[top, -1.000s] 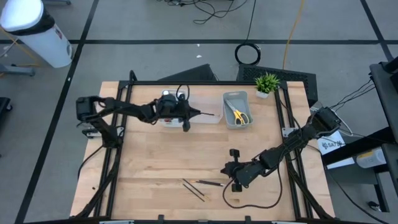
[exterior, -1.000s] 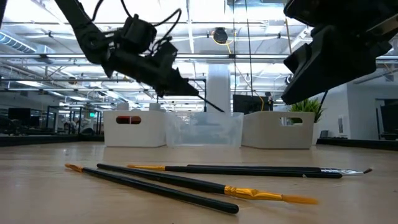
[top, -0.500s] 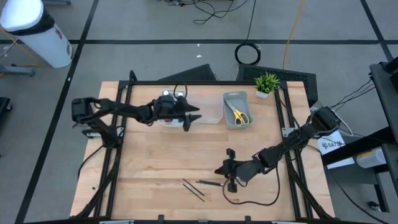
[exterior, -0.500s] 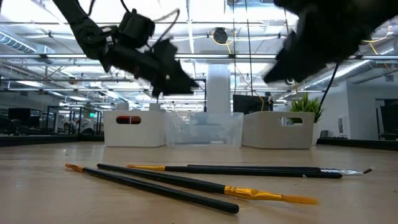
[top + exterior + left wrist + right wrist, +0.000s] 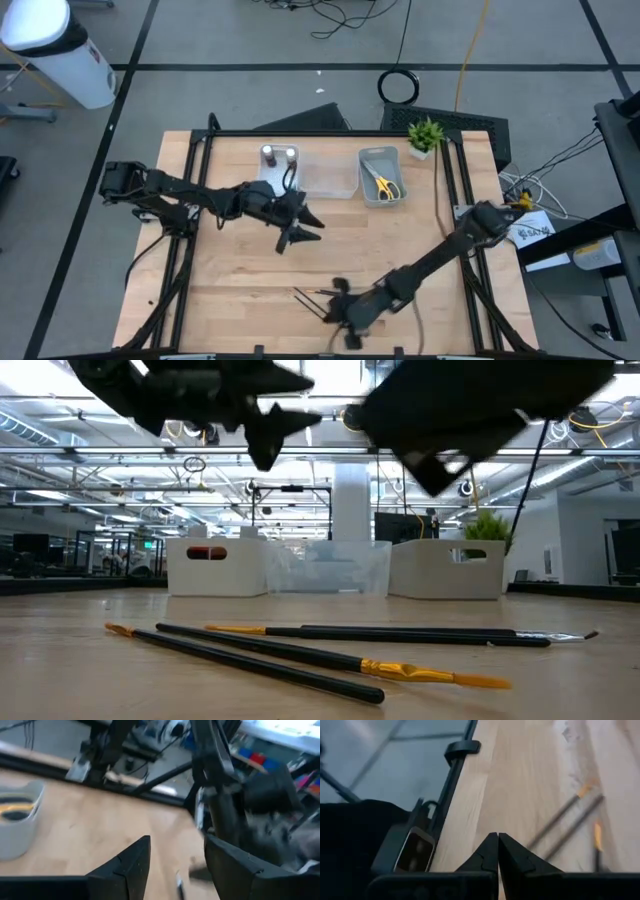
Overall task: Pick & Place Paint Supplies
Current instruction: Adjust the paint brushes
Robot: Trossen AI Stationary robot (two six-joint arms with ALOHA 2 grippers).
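Note:
Four thin dark brushes lie on the wooden table near its front edge; they also show in the low view and in the right wrist view. My right gripper is shut and empty, in the air just beside the brushes, with its tips short of them. My left gripper is open and empty above mid-table, nearer than the trays. Pale-capped paint bottles stand in the white tray. Yellow-handled scissors lie in the grey tray.
A clear tray stands between the white and grey trays along the far side. A small potted plant stands at the far right corner. Black frame rails run along the left and right table edges. Bare wood lies between the trays and the brushes.
My left gripper held a thin dark brush over the clear tray, opened and let it go, then went toward the near edge. My right gripper has swept toward the table's left and near edge, up to the brushes, which have not moved.

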